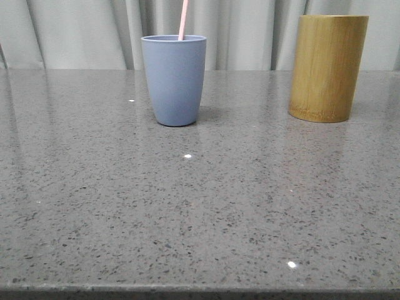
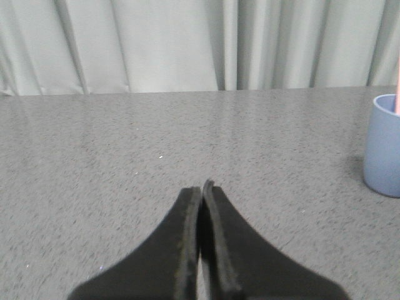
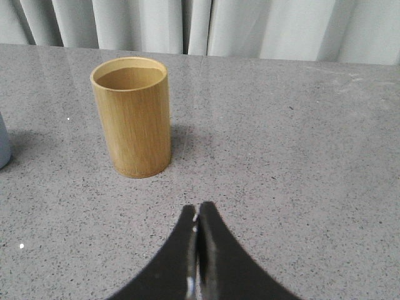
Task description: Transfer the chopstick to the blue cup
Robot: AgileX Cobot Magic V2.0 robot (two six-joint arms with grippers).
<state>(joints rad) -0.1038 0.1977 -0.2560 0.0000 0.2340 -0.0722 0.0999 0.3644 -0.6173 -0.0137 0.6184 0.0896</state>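
The blue cup stands upright on the grey speckled table at the back, left of centre. A pale pink chopstick stands in it, only its upper end showing. The cup's edge and a sliver of the chopstick also show in the left wrist view. My left gripper is shut and empty, low over the table, well away from the cup. My right gripper is shut and empty, in front of the bamboo cylinder. Neither gripper shows in the front view.
A taller yellow-brown bamboo cylinder stands at the back right; the right wrist view shows its inside holds nothing visible. A pale curtain hangs behind the table. The table's front edge runs along the bottom.
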